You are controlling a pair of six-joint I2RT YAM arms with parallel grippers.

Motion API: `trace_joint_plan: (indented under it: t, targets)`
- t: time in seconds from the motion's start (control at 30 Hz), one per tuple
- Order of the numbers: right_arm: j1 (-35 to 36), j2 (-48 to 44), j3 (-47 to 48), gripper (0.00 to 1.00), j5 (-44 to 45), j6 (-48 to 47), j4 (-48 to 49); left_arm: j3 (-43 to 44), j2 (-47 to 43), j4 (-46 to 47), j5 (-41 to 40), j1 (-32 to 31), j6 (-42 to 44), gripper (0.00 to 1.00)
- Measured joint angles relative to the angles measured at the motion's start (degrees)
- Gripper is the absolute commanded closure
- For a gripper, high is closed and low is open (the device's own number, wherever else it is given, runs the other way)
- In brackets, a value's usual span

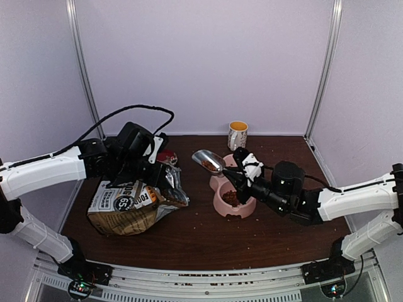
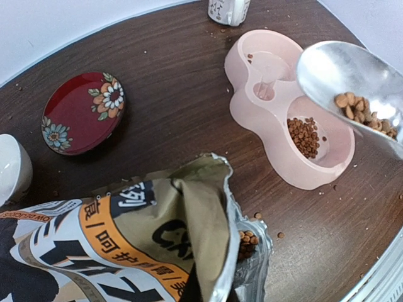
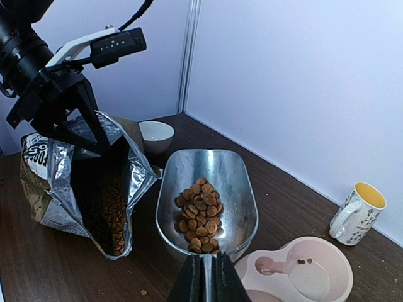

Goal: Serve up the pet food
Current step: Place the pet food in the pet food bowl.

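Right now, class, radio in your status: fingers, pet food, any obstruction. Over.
Left fingers shut on bag rim, holding it open. Right fingers shut on scoop handle; kibble in scoop, near pink bowl. Nothing in between.

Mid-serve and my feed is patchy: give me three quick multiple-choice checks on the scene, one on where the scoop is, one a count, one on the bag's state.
1. Where is the metal scoop?
A. Deep inside the bag
B. In the air next to the pink double bowl
C. Flat on the table by the mug

2. How many compartments of the bowl hold a heap of kibble?
A. None
B. One
C. Both

3. The bag's mouth is:
A. Sealed
B. Folded shut
C. Held open by the left fingers

Answers:
1 B, the loaded scoop hangs at the bowl's rim.
2 B, one side has a heap, the other only stray pellets.
3 C, the fingers pinch the bag's edge and kibble shows inside.
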Motion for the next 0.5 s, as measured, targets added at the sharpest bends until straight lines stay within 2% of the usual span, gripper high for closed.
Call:
trace_joint_plan:
  t: [0.5]
  targets:
    - [-2.2, -19.8, 2.8, 1.0, 4.2, 0.9, -25.6, 0.0, 0.3, 0.3, 0.0, 0.0, 2.5, 1.0]
